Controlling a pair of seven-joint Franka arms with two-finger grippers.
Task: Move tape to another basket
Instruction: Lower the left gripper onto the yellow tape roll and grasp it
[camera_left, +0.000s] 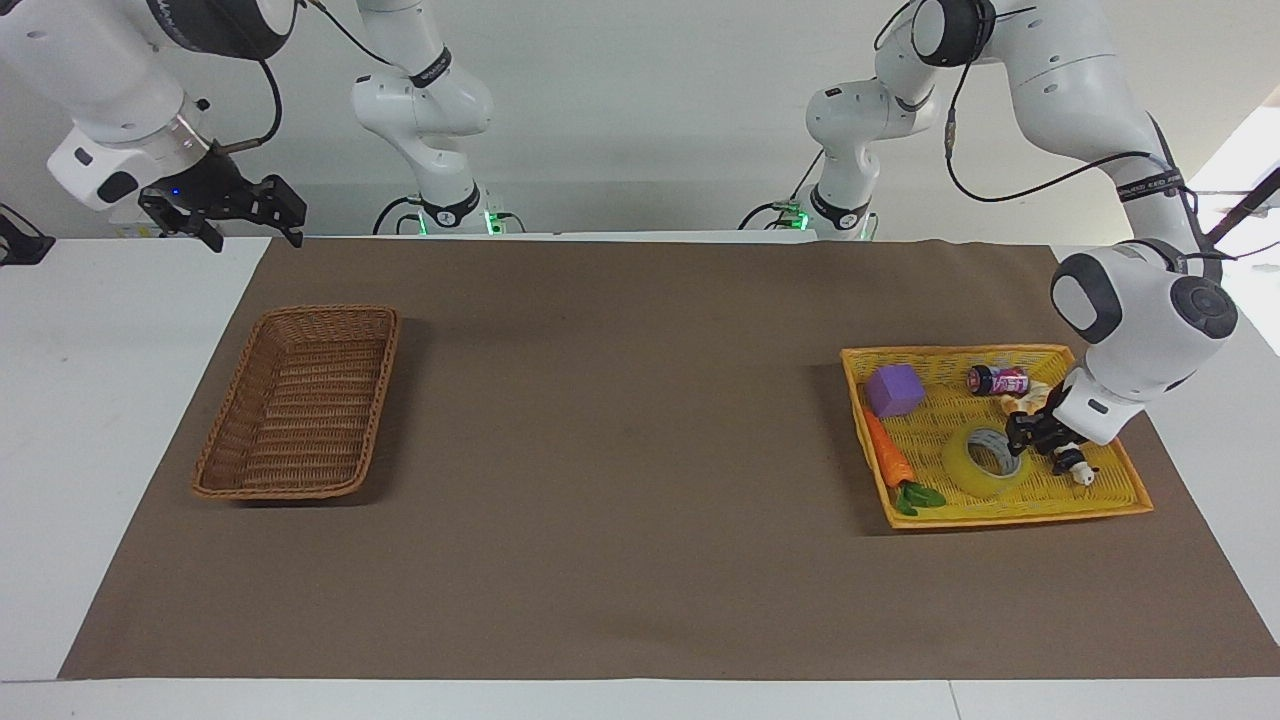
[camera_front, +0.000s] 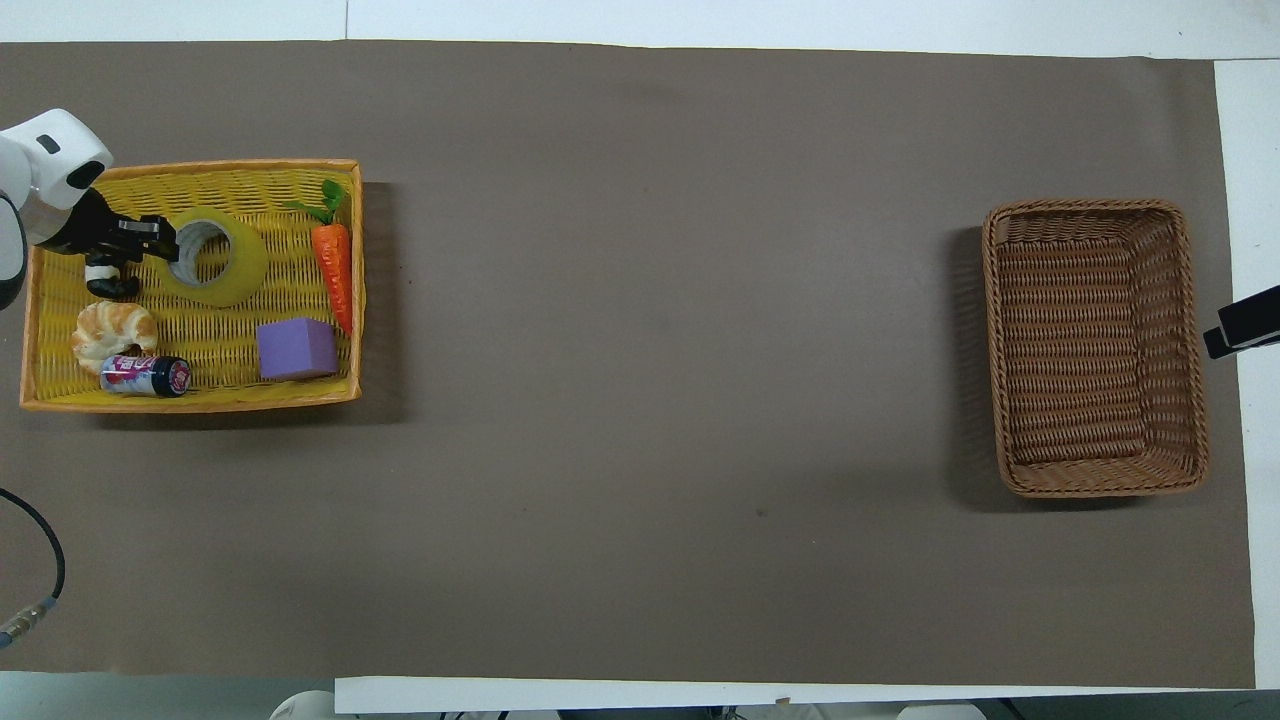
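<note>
The tape (camera_left: 985, 460) lies flat, core hole up, in the yellow tray (camera_left: 1110, 497) at the left arm's end of the table (camera_left: 620, 590). A brown mat (camera_left: 640, 450) covers most of the table. At the right arm's end stands the basket (camera_left: 297, 403), brown wicker, with nothing in it. The yellow tray also holds 5 smaller things: an orange toy carrot (camera_left: 888, 458) along the side toward the basket, a purple block (camera_left: 894, 390), a croissant (camera_front: 112, 332), a small can (camera_left: 998, 380) lying on its side with a pink label whose lettering cannot be read, and a little black-and-white panda figure (camera_left: 1074, 466). The tape's grey-white core carries print, also too small to read.

The left gripper (camera_left: 1027, 434) is low over the tray at the tape's rim, on the side toward the panda; its fingers look slightly spread at the rim, perhaps with 1 tip over the core hole, though contact cannot be told. The right gripper (camera_left: 245, 215) waits in the air over the table edge near the basket, fingers spread, holding nothing.
</note>
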